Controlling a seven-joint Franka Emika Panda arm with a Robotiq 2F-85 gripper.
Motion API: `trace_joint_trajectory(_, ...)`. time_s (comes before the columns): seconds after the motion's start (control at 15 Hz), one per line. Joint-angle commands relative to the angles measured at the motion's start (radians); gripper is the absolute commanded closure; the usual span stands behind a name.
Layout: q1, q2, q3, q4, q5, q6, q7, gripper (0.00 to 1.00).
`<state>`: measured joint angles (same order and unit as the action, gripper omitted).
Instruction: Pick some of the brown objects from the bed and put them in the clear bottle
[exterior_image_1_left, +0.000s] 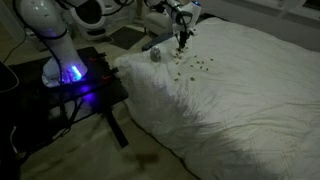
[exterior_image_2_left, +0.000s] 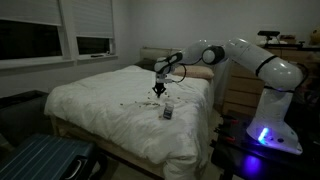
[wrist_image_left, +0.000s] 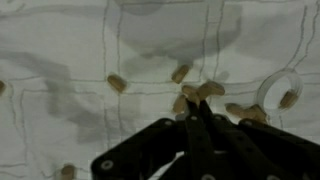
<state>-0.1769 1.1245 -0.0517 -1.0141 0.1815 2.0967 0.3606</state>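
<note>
Dim bedroom, wrinkled white bed as surface: hovers low amid scattered brown objects with fingers pressed together, clear bottle near the scatter; risks nipping sheet rather than pellet, or losing so tiny a piece.

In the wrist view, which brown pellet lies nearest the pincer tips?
The pellet right at the pincer tips, in the small cluster; the rest lie farther off on the bed.
</note>
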Motion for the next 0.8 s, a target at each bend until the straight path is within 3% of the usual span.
trace_joint_trajectory(0.0, 0.002, -0.088, 0.005, -0.096, 0.005, -0.063, 0.001, 0.99)
trace_joint_trajectory(0.73, 0.081, -0.353, -0.016, -0.549, -0.007, 0.068, -0.058, 0.99)
